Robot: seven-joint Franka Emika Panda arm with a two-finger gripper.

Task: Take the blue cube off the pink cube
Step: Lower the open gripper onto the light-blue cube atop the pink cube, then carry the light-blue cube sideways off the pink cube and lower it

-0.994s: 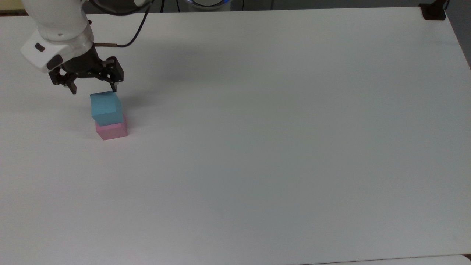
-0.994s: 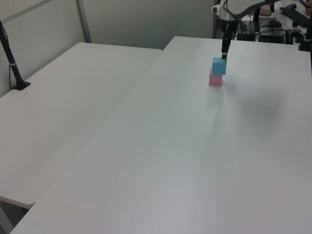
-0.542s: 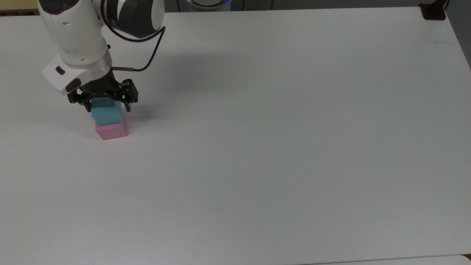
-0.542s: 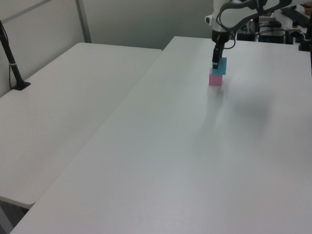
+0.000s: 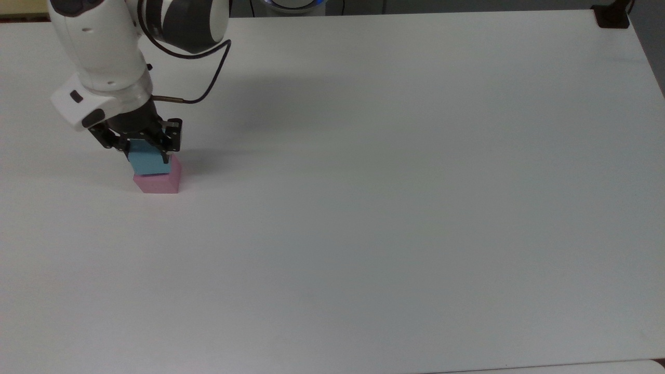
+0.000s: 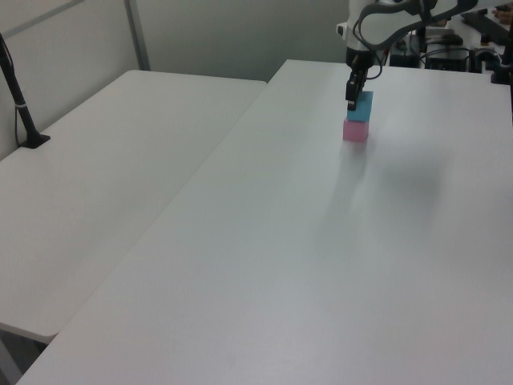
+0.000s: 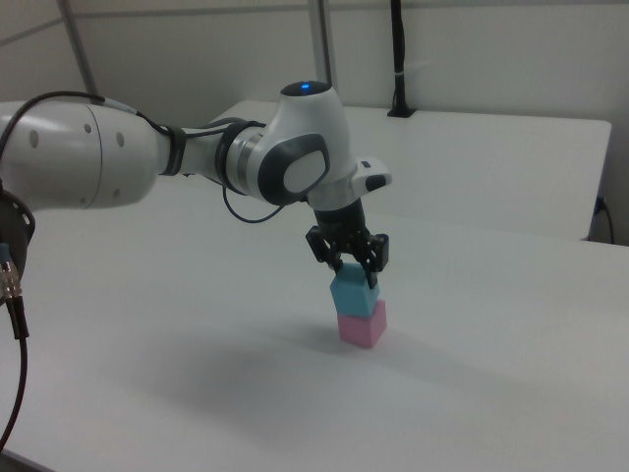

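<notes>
— Sky-blue on pastel pink: where does the stack sit relative to the gripper (image 5: pixel 147 147)?

— Directly under it. The blue cube (image 5: pixel 149 162) is between the two fingers, one on each side face, and the pink cube (image 5: pixel 157 181) is just below it, flat on the white table (image 5: pixel 395 187).

— Is it gripping?

— The fingers look pressed against the blue cube's sides, so I judge it clamped on the cube, which rests on the pink one.

— How to do this step well?

— Lift straight up first. The blue cube rests on the pink cube's top, so any sideways drag could nudge it. Once clear, carry the blue cube aside and set it on bare table, well apart.
</notes>
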